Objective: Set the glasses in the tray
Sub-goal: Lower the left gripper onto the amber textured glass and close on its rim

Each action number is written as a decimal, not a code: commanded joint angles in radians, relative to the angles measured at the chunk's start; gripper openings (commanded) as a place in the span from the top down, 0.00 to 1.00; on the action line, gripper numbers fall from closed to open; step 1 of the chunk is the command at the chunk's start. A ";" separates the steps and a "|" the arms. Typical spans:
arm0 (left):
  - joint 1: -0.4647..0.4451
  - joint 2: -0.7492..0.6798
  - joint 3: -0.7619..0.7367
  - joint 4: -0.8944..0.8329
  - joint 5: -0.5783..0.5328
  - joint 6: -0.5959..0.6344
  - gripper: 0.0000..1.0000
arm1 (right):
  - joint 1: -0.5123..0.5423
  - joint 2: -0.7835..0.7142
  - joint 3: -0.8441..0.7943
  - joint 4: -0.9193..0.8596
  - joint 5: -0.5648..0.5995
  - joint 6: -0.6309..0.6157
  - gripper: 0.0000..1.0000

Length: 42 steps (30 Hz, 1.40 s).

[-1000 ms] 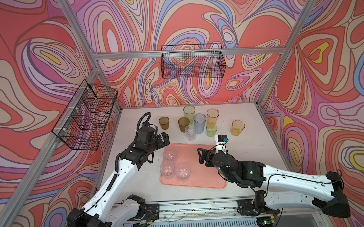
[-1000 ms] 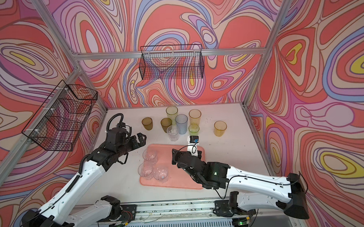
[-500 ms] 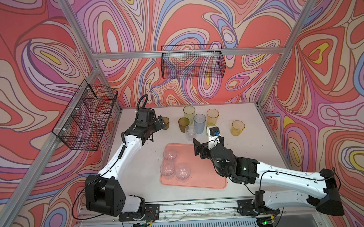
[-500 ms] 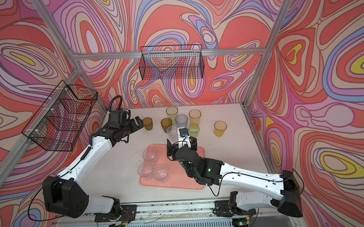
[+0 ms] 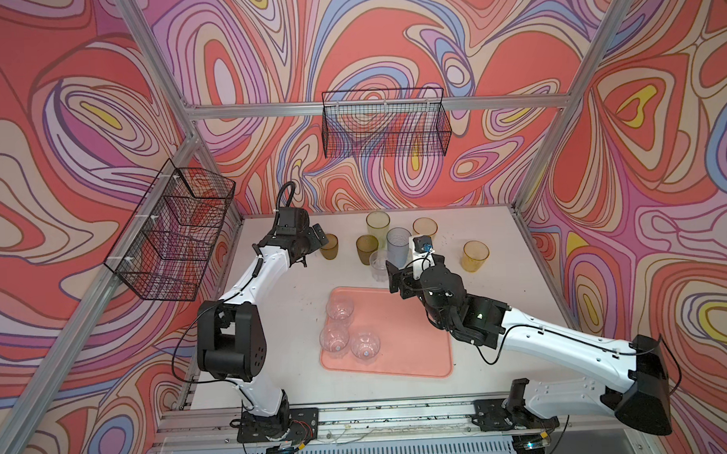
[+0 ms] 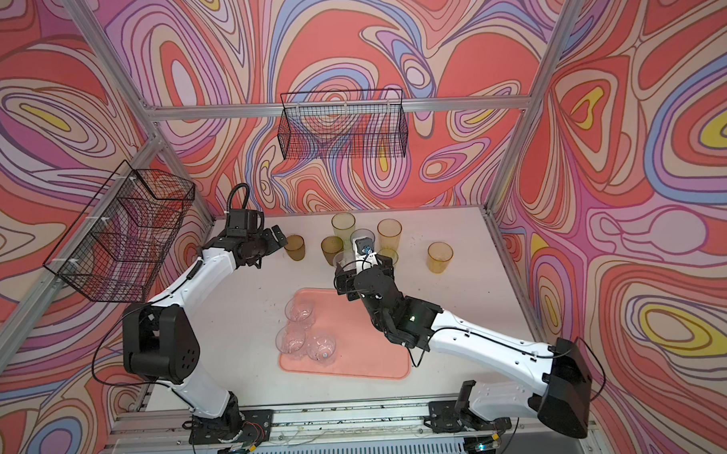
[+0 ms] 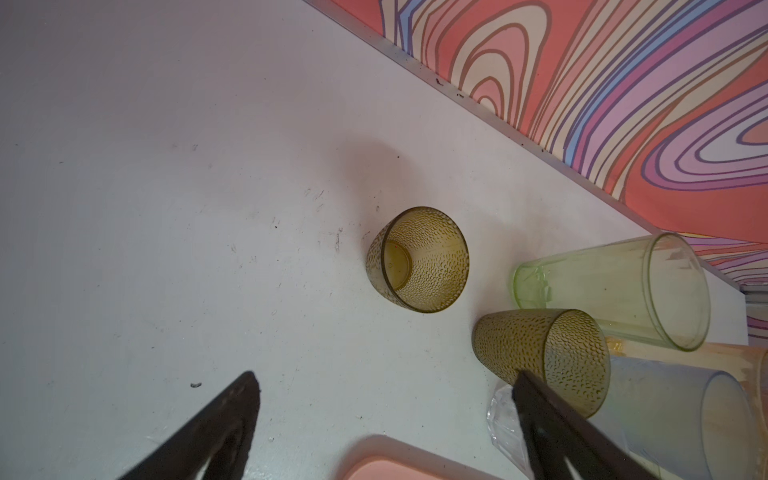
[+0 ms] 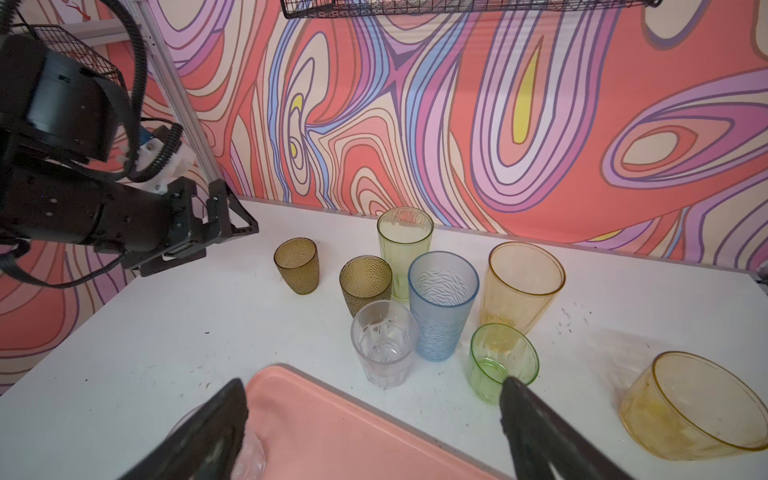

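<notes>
The pink tray [image 5: 403, 351] lies at the front middle with three clear glasses [image 5: 339, 310] on its left part. Behind it stand a brown glass [image 5: 328, 246], a second brown one [image 5: 366, 248], tall yellow [image 5: 377, 225], blue-grey [image 5: 398, 243] and orange [image 5: 424, 228] ones, a clear one [image 5: 378, 263] and an amber one [image 5: 475, 255]. My left gripper [image 7: 384, 374] is open, just short of the brown glass [image 7: 417, 259]. My right gripper [image 8: 372, 380] is open over the tray's far edge [image 8: 353, 432], facing the clear glass [image 8: 384, 343], with a short green glass [image 8: 503, 361] by one finger.
Black wire baskets hang on the left wall [image 5: 174, 230] and the back wall [image 5: 385, 127]. Aluminium frame posts stand at the table's back corners. The glasses behind the tray stand close together; the amber one is apart at the right.
My left arm swung from beside the tray to the back, up to the brown glass. My right gripper moved back across the tray toward the cluster of glasses. Both stay open.
</notes>
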 commanded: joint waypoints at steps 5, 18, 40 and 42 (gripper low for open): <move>0.029 0.135 0.106 -0.017 0.064 0.003 0.21 | -0.003 0.021 0.012 0.015 0.009 -0.002 0.03; 0.031 0.260 0.177 -0.057 0.036 0.028 0.36 | -0.003 0.024 0.001 -0.014 0.026 0.042 0.03; 0.031 0.357 0.247 -0.111 0.057 0.069 0.96 | -0.003 0.087 0.021 -0.043 0.017 0.118 0.04; 0.031 0.342 0.239 -0.117 0.055 0.067 0.97 | -0.003 0.086 0.013 -0.031 -0.004 0.135 0.04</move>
